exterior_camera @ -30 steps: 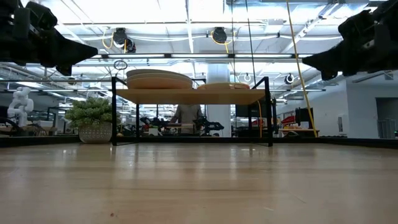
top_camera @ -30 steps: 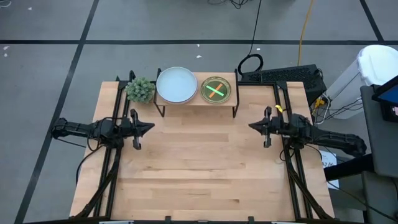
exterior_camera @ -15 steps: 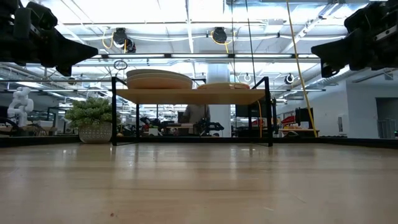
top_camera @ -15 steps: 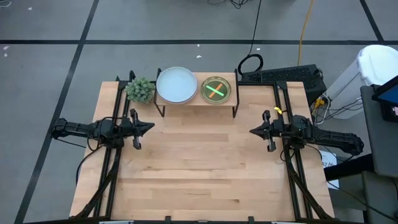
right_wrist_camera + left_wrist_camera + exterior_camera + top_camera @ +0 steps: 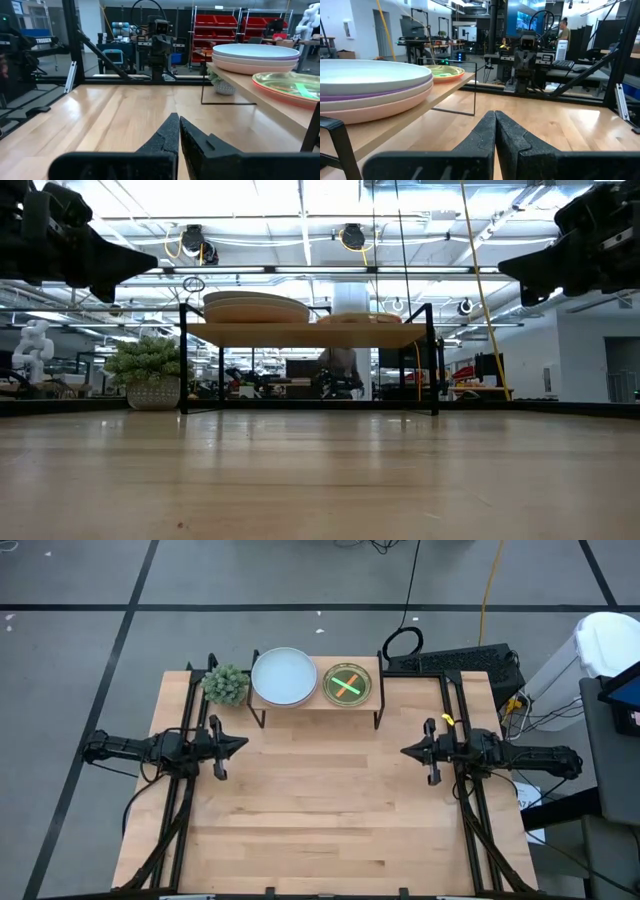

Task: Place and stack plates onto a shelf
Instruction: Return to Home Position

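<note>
- We see the shelf (image 5: 316,703) standing at the far edge of the table (image 5: 320,830), just beside a small potted plant (image 5: 226,684) on its left.
- On the shelf's left half rests the stack of large plates (image 5: 284,676). In the left wrist view its top plate is grey-blue, with a purple one under it and a pale pink one below that.
- On the right half rests the stack of small plates (image 5: 347,686), with a translucent green plate on top. The right wrist view shows an orange-pink rim beneath it.
- The left gripper (image 5: 240,744) hovers over the table's left side, well apart from the shelf and pointing inward. Its fingers (image 5: 482,135) are pressed together with nothing between them.
- The right gripper (image 5: 407,751) hovers over the table's right side, facing the left one. Its fingers (image 5: 167,135) are likewise pressed together and hold nothing.
- In the low view we find both grippers hanging higher than the shelf's board.
</note>
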{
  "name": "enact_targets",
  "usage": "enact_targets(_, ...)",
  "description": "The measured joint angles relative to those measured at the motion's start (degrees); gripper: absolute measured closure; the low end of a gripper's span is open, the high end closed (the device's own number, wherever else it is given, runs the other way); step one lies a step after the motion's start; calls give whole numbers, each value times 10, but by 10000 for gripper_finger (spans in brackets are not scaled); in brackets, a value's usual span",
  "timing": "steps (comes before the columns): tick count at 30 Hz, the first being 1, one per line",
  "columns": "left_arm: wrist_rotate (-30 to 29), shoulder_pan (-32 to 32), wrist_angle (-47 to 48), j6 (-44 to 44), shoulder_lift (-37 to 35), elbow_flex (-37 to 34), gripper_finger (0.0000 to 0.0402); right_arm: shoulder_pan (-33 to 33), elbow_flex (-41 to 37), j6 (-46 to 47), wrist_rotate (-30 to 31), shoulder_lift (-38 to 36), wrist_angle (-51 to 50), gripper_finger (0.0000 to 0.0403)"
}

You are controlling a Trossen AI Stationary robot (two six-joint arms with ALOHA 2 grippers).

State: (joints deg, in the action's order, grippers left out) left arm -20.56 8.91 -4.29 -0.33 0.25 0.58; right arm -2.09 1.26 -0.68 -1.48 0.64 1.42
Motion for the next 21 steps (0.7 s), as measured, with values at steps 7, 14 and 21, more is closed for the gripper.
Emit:
enact_targets(7,-5,1,-10,-69,1,0,394,0,0,-7,1,0,2,403)
enact_targets(14,-5,1,-20,-69,1,0,394,0,0,-8,-1,0,5,403)
enact_targets(21,-10,1,-22,-61,1,0,394,0,0,-9,-1,0,6,403)
